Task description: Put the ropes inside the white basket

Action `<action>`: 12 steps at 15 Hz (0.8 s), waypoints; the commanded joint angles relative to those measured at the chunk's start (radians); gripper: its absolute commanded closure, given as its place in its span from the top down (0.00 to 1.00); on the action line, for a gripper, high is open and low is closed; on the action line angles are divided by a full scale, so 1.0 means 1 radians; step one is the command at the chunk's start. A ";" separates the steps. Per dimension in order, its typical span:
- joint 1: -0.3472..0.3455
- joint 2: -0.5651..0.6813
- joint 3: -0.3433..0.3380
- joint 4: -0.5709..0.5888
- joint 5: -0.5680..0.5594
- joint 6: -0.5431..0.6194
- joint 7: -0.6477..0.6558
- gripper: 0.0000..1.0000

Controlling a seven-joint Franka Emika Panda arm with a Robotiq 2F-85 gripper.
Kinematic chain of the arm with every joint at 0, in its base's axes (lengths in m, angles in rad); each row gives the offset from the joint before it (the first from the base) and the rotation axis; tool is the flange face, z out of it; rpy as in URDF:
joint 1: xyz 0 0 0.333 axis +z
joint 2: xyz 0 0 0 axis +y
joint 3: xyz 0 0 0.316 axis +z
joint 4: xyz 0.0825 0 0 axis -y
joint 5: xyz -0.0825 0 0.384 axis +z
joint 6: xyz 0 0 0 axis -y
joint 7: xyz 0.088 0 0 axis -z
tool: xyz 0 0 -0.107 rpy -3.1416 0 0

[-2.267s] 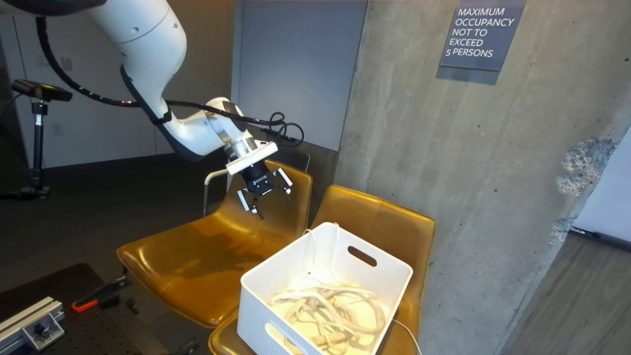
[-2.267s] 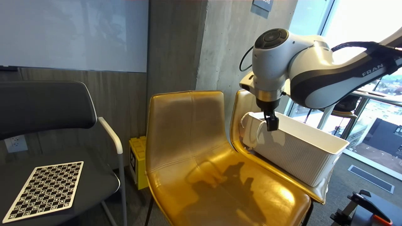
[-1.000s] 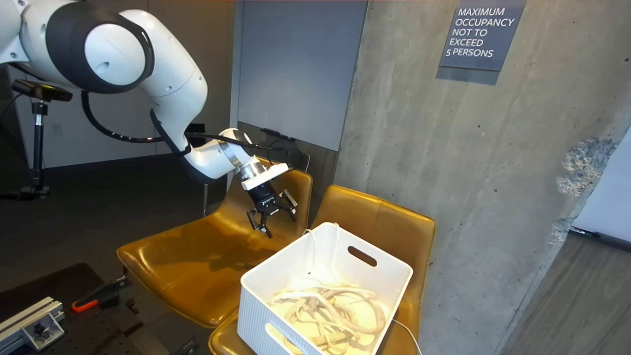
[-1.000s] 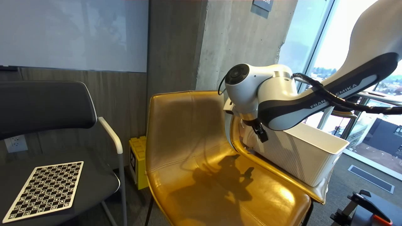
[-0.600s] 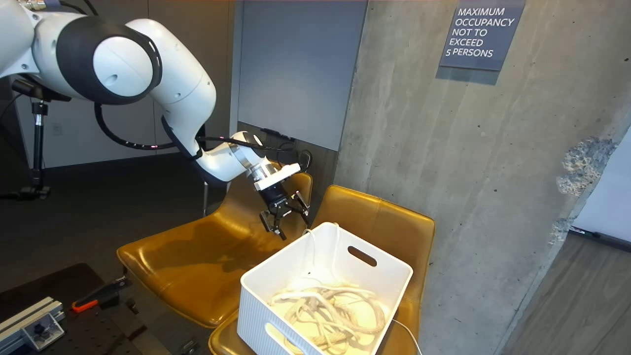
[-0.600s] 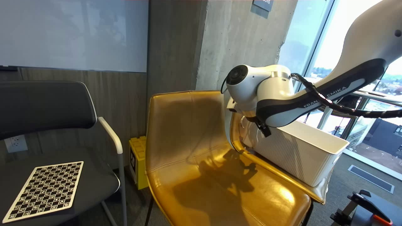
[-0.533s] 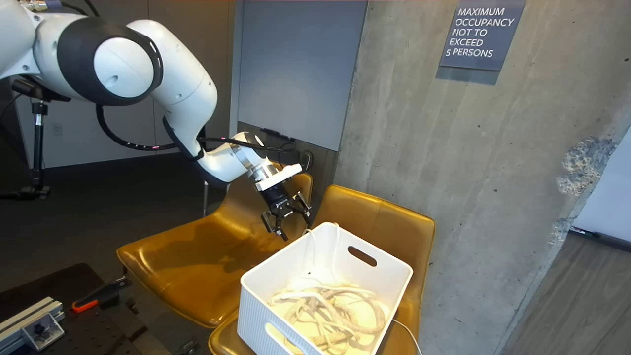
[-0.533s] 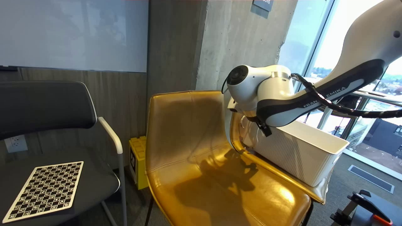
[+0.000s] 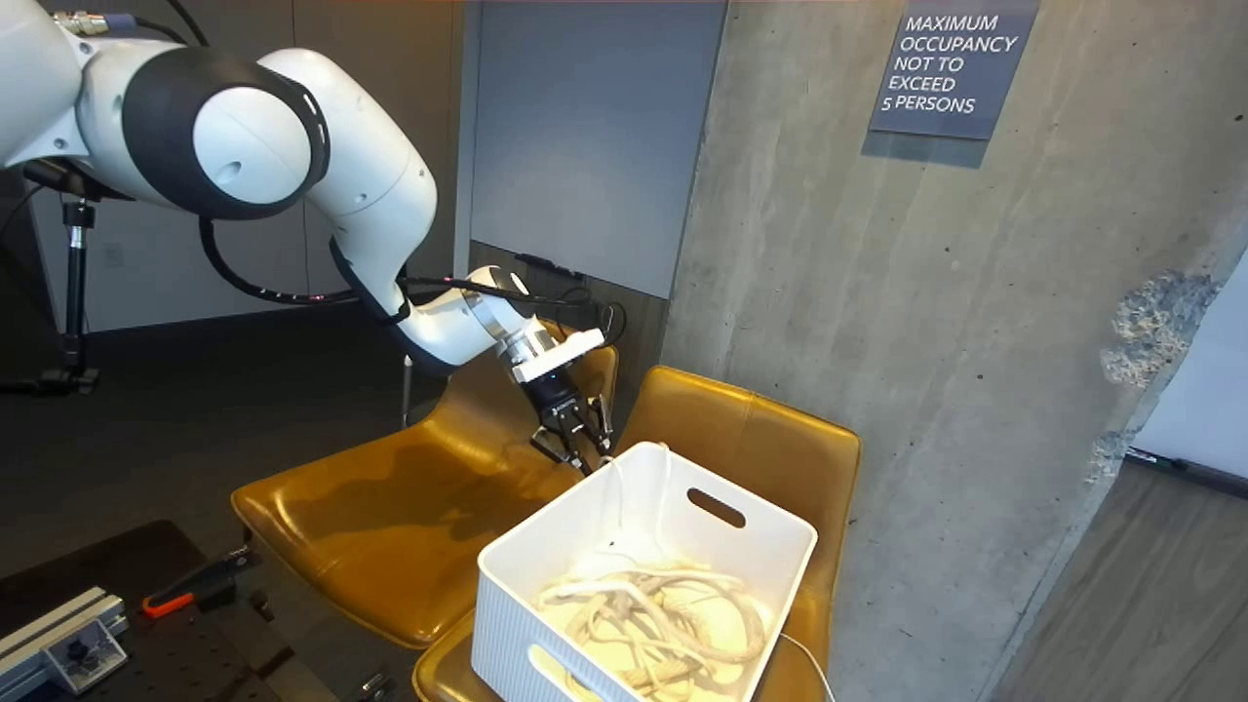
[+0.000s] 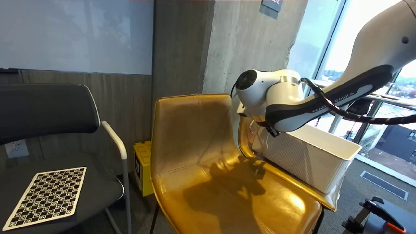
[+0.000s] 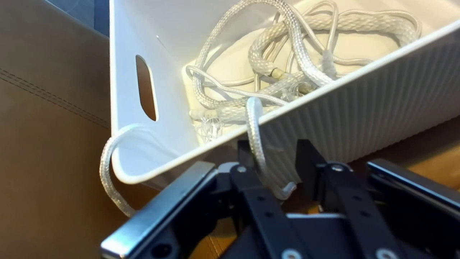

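In an exterior view my white arm (image 9: pixel 385 180) reaches in from ten o'clock, bends, and slants down to my black gripper (image 11: pixel 275 154), tilted close beside the rim of the white basket (image 9: pixel 751 546), which sits at six o'clock on a mustard chair (image 9: pixel 760 419). In an exterior view my forearm (image 10: pixel 356 86) slopes in from two o'clock, the wrist (image 10: pixel 253 94) bent downward near three.

My fingers (image 11: pixel 311 158) stand apart, a gap between their tips. In the wrist view they rise from five o'clock, and a rope strand (image 11: pixel 254 135), hung over the rim near the centre, shows in that gap close to the finger on the nine o'clock side; whether the two touch, I can't tell. Most of the ropes (image 11: pixel 302 54) lie heaped inside the basket toward one o'clock, and a loop (image 11: pixel 105 172) arches over its corner at eight.

Only the wrist view shows the strand's tip. In an exterior view the ribbed wall (image 10: pixel 302 162) hides the heap, while a yellow crate (image 10: pixel 148 175) and a checkered board (image 10: pixel 48 196) on a dark chair (image 10: pixel 45 110) appear at eight o'clock. In an exterior view an occupancy sign (image 9: pixel 951 68) hangs between one and two.
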 commanded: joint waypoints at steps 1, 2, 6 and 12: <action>-0.004 0.012 0.010 0.031 -0.012 -0.027 -0.014 0.08; -0.004 0.010 0.011 0.031 -0.010 -0.027 -0.014 0.00; -0.009 -0.014 0.016 0.041 0.002 -0.024 -0.009 0.01; -0.080 -0.137 -0.002 0.024 0.041 -0.018 0.028 0.01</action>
